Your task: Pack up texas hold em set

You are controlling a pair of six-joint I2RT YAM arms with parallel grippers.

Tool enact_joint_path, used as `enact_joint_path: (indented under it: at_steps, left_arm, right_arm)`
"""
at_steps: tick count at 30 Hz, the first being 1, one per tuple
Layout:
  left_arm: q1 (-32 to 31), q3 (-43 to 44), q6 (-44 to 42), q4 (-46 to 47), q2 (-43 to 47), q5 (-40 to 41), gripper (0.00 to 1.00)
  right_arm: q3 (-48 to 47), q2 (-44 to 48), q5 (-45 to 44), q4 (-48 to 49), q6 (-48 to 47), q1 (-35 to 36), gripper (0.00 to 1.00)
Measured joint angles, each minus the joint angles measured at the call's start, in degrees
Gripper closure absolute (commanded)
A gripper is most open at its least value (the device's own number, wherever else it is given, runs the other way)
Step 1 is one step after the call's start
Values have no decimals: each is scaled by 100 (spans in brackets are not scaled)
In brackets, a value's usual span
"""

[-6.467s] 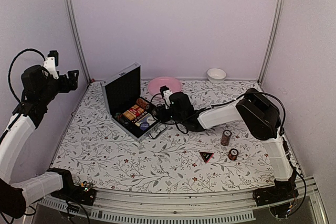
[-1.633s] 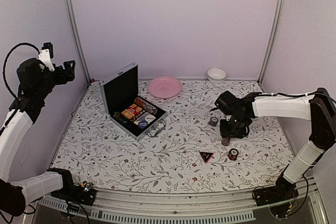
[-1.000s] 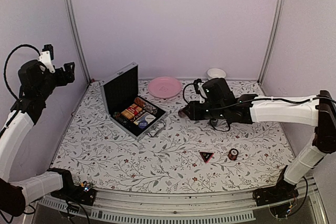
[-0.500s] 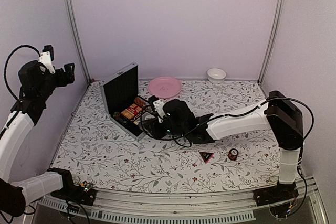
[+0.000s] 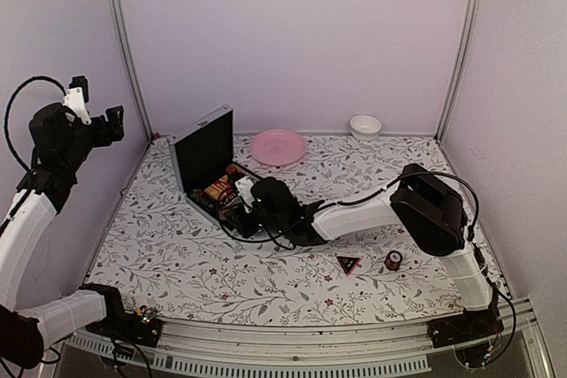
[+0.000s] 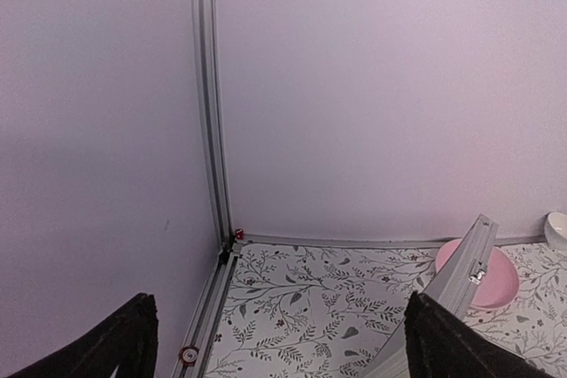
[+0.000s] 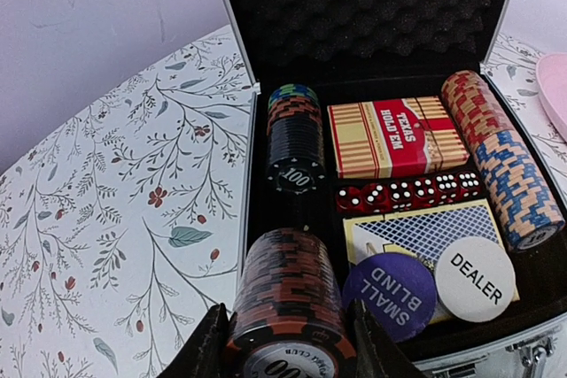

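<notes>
Open case (image 5: 205,150) on the counter (image 5: 266,285) mostly filled; right tool (image 7: 285,347) grasping a chip stack (image 7: 285,298) at its front-left corner; loose stack (image 5: 392,260) and triangle (image 5: 347,264) left to pack, closing too; left tool (image 5: 113,124) released, aloft.

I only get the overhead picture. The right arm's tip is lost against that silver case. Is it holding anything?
Observer: Yes. Its wrist camera shows the right gripper shut on a reddish-brown chip stack, held in line with the left chip slot of the case.
Visitor: What's packed inside already?
Observer: A red card deck, a row of red dice, a white DEALER disc and a purple SMALL BLIND disc.
Visitor: And the left arm?
Observer: Its wrist camera shows the left gripper wide open with nothing between the fingers, facing the corner post.
</notes>
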State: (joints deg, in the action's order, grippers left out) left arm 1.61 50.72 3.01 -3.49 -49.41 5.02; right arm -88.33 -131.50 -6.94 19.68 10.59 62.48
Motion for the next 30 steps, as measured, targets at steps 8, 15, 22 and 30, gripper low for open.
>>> enact_joint_path:
  at_steps: [8, 15, 22, 30]
  left_arm:
    - [0, 0, -2, 20, -9, 7, 3]
    - [0, 0, -4, 20, -9, 24, 3]
    - [0, 0, -7, 20, -13, 33, 3]
    - [0, 0, -20, 20, -13, 48, 3]
  right_arm:
    - [-669, -649, -70, 13, -256, 0, 78]
    - [-697, -723, -223, 52, -396, 7, 60]
    - [-525, -533, -345, -28, -420, 9, 28]
    - [-422, 568, -345, -330, -494, -31, 53]
